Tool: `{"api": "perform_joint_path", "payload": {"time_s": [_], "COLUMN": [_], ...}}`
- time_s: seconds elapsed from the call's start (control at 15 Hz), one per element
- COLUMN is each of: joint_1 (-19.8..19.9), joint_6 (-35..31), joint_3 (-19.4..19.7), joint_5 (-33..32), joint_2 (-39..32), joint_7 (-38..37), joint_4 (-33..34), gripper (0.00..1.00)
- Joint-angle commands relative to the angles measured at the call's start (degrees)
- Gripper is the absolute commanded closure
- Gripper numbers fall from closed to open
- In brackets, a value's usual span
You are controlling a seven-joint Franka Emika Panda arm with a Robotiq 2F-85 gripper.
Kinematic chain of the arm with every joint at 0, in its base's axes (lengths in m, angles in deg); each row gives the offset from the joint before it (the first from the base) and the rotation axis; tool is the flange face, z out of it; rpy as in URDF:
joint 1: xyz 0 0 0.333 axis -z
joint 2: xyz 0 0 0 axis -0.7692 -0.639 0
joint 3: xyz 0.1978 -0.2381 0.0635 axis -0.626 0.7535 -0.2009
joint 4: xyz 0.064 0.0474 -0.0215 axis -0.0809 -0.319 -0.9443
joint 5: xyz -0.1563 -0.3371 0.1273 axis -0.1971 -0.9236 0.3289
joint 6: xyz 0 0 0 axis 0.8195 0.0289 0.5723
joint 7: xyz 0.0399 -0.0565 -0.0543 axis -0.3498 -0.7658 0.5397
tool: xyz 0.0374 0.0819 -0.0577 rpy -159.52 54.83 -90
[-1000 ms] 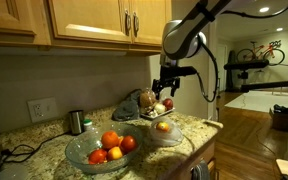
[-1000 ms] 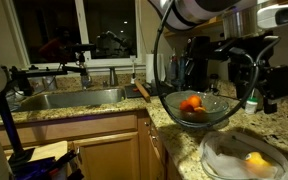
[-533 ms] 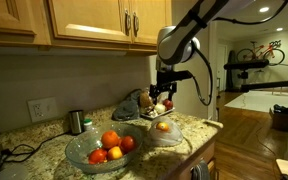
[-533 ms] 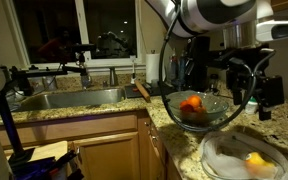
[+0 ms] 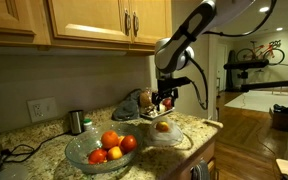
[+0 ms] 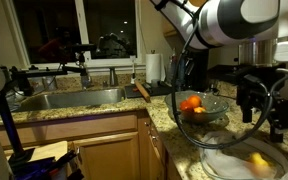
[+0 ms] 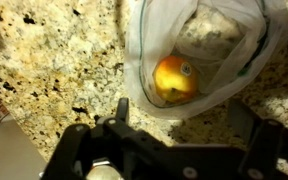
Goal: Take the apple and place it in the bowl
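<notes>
The apple (image 7: pixel 176 78), yellow-orange with a small sticker on its skin, lies inside the small clear bag (image 7: pixel 149 45), resting on the bag's bottom and touched by nothing else. In both exterior views it is the only fruit in that bag (image 5: pixel 163 127) (image 6: pixel 256 160).

The gripper (image 7: pixel 178 108) hangs right above the bag. In the wrist view its 2 fingers (image 7: pixel 122 108) stand wide apart, 1 to each side of the bag's near rim, with nothing held between them. In an exterior view the gripper (image 5: pixel 165 101) sits over the bag (image 5: pixel 152 136) with clear air between the fingertips and the apple. In an exterior view the gripper (image 6: pixel 264 108) is dark against the room, above the bag's wall (image 6: pixel 224 150).

The bag stands on a speckled granite counter (image 7: pixel 54 70). Beside it, toward the wall outlet (image 5: pixel 41 108), stands a large glass bowl (image 5: pixel 79 150) heaped with red and orange fruit. Behind the small bag is a dish (image 5: pixel 144 112) whose contents we cannot make out; they look like fruit and a bag. A metal cup (image 5: pixel 76 121) stands near the wall under wooden cabinets (image 5: pixel 84 20). In an exterior view we see a steel sink (image 6: pixel 74 97) farther along the counter.
</notes>
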Motion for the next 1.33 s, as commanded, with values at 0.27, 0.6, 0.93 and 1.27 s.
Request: {"api": "perform_joint_path", "payload": {"time_s": [0.27,0.6,0.93,1.27], "joint_1": [-0.59,-0.68,-0.65,-0.92], "joint_6": [4.87,7.56,8.96,8.81], "joint_3": [1.18,1.29,1.32,1.45], "joint_5": [3.03,3.64,3.55,2.72], "joint_2": [-6.74,-9.58,-11.13,-12.41], "joint_7": [0.51,0.27,0.30,0.62], "joint_4": [6.84,9.53,11.12,12.17], "gripper": [0.00,0.00,0.00,0.00]}}
